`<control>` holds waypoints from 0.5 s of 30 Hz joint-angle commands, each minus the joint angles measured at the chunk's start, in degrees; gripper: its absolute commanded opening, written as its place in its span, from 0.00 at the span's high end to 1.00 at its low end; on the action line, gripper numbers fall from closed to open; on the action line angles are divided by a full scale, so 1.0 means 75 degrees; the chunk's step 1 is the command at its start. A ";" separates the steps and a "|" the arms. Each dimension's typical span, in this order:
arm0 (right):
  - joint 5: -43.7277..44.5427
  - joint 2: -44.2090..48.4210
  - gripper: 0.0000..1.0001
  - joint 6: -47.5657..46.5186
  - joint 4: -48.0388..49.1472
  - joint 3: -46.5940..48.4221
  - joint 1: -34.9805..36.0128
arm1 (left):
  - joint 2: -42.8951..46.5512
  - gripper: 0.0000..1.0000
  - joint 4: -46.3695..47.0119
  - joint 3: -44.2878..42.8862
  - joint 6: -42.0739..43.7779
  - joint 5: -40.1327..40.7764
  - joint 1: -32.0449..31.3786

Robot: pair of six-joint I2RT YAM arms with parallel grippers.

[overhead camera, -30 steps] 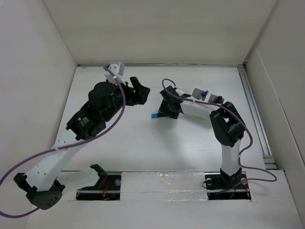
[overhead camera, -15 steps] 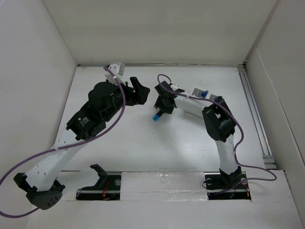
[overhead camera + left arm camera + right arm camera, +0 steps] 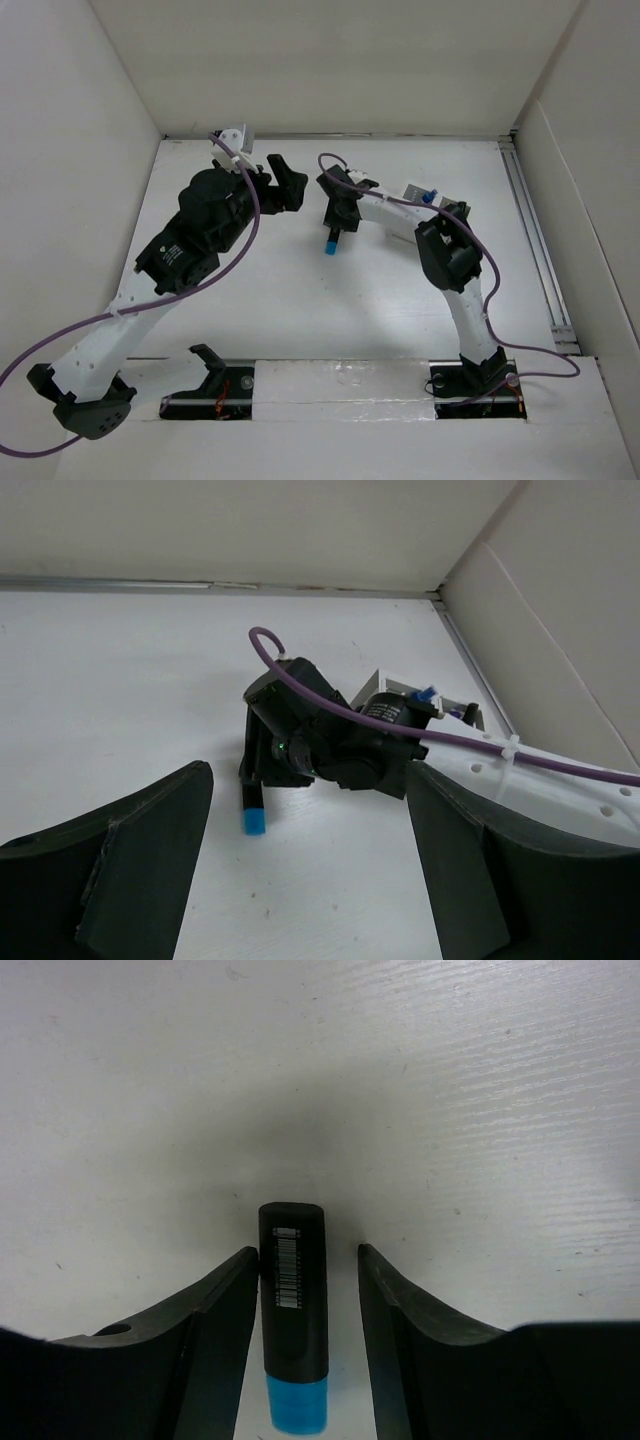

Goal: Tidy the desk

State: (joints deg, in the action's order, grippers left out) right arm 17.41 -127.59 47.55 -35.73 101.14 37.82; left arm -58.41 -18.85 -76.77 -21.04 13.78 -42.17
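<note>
right gripper [image 3: 307, 1260] is down at the worktop [image 3: 280, 300] with its jaws partway open around a black marker [image 3: 293, 1310] with a blue end. it isn't pinching yet. in the wrist view one finger looks to be touching the barrel or just about, and the other has a clear gap. the marker lies flat around the middle of the worktop, which runs wide and white under both arms. left gripper [image 3: 288, 185] hangs near it with jaws wide and nothing in them. my guess is the step in hand is picking up the marker, probably to park it in the little white pen holder [image 3: 400, 688] just behind the right arm. to do it well i'd centre the jaws first so both fingers meet the barrel together, otherwise the near finger could shove it sideways or roll it. grip on the black body, not the blue end, keep the tips low enough to catch it, then lift straight up before swinging. also watch the left arm, it's close enough to get in the way.
</note>
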 commanded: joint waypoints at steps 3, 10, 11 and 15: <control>0.0174 -0.0449 0.68 -0.0773 -0.0990 0.0097 0.0148 | 0.0147 0.26 0.0533 -0.0264 0.0168 0.0272 -0.0014; 0.0198 -0.0226 0.61 -0.0914 -0.0955 -0.0419 0.0148 | 0.0347 0.25 0.0568 -0.0158 0.0122 0.0377 -0.0014; 0.0210 -0.0273 0.59 -0.0937 -0.1002 -0.0373 0.0148 | 0.0359 0.24 0.0568 -0.0135 0.0110 0.0354 -0.0014; -0.0106 -0.0332 0.85 -0.0997 -0.1026 -0.0407 0.0218 | 0.0324 0.25 0.0592 0.0099 -0.0031 0.0260 -0.0014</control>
State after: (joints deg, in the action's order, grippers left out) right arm 18.41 -127.72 41.63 -37.23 101.10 38.50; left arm -56.80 -17.21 -77.01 -20.62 15.49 -42.17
